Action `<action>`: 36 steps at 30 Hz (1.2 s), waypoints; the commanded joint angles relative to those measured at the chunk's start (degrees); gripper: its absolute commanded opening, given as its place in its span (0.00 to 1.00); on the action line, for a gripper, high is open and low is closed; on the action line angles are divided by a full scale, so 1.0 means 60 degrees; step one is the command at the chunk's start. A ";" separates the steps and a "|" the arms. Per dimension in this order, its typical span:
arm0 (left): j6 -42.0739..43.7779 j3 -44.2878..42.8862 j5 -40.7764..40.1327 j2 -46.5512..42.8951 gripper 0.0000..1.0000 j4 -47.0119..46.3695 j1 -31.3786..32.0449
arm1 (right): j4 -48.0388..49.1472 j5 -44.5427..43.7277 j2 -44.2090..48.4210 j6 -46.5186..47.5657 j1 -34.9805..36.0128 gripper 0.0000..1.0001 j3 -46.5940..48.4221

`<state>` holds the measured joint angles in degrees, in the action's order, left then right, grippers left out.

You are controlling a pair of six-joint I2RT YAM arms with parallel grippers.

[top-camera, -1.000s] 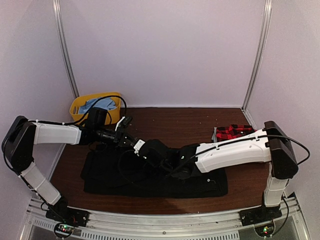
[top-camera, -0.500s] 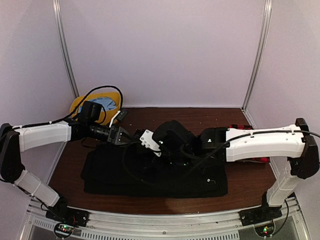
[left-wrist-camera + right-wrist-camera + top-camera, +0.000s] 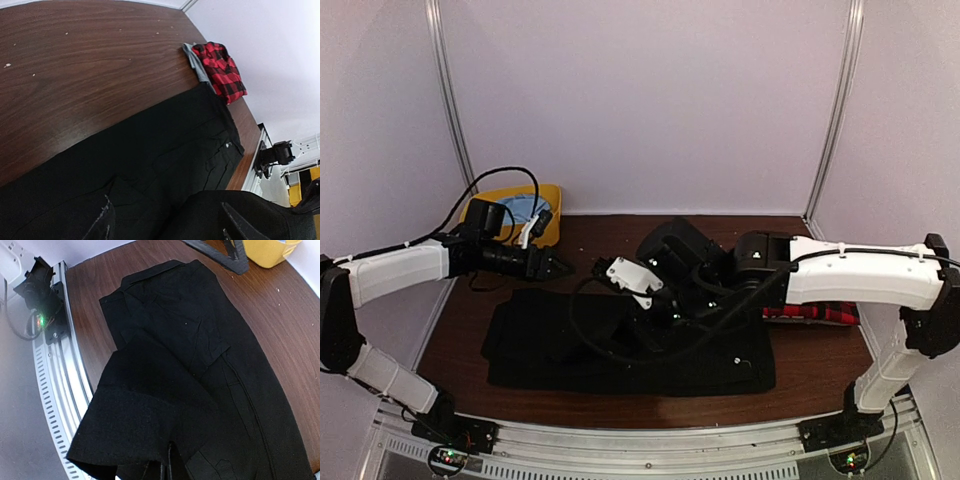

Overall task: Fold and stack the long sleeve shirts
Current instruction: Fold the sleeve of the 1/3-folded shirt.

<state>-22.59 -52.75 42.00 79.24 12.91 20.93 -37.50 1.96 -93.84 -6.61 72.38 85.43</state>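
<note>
The black long sleeve shirt (image 3: 620, 350) lies spread across the brown table (image 3: 620, 235). My right gripper (image 3: 655, 290) is shut on a fold of it, held up above the shirt's middle. In the right wrist view that black fold (image 3: 145, 430) drapes over the shut right gripper (image 3: 172, 467). My left gripper (image 3: 558, 268) hangs open by the shirt's far left corner, holding nothing. In the left wrist view the dark fingers (image 3: 100, 225) stand apart over the black shirt (image 3: 175, 145). The red-and-black plaid shirt (image 3: 217, 70) lies folded at the far right, half hidden behind my right arm (image 3: 810, 313).
A yellow bin (image 3: 552, 200) with blue cloth in it stands at the back left corner, just behind my left arm. The metal rail (image 3: 55, 365) runs along the table's near edge. White walls close in the table on three sides.
My left gripper opened, let go of the black shirt and drew back left toward the bin. My right gripper stayed shut and carried the fold up and to the right.
</note>
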 commanded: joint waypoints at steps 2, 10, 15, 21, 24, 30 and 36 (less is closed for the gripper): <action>0.0293 0.0145 -0.1435 0.0041 0.72 0.0218 -0.0031 | 0.0284 0.1694 -0.0458 -0.0968 -0.1440 0.00 0.0209; 0.0117 0.0241 -0.2518 -0.0060 0.73 0.0209 -0.0031 | 0.1816 0.4296 -0.1138 -0.2070 -0.3987 0.00 -0.1033; -0.0318 0.0976 -0.2991 0.0007 0.73 -0.0534 -0.0031 | 0.2519 0.4911 -0.1319 -0.2465 -0.5069 0.00 -0.2142; -0.0439 0.1316 -0.3405 0.0375 0.73 -0.0912 -0.0031 | 0.3186 0.5275 -0.1137 -0.2737 -0.5864 0.00 -0.3429; -0.0488 0.1377 -0.3569 0.0489 0.74 -0.1017 -0.0031 | 0.3509 0.5421 -0.1005 -0.2892 -0.6199 0.00 -0.3899; -0.0512 0.1411 -0.3814 0.0524 0.73 -0.1114 -0.0030 | 0.4016 0.5985 -0.1044 -0.3109 -0.6587 0.00 -0.4089; -0.0538 0.1440 -0.3799 0.0504 0.74 -0.1141 -0.0024 | 0.4340 0.6694 -0.1314 -0.3233 -0.7072 0.00 -0.4116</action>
<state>-25.23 -44.51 20.08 81.87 8.86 20.93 -14.68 38.20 -101.51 -24.99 32.23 60.90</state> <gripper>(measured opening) 0.736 0.009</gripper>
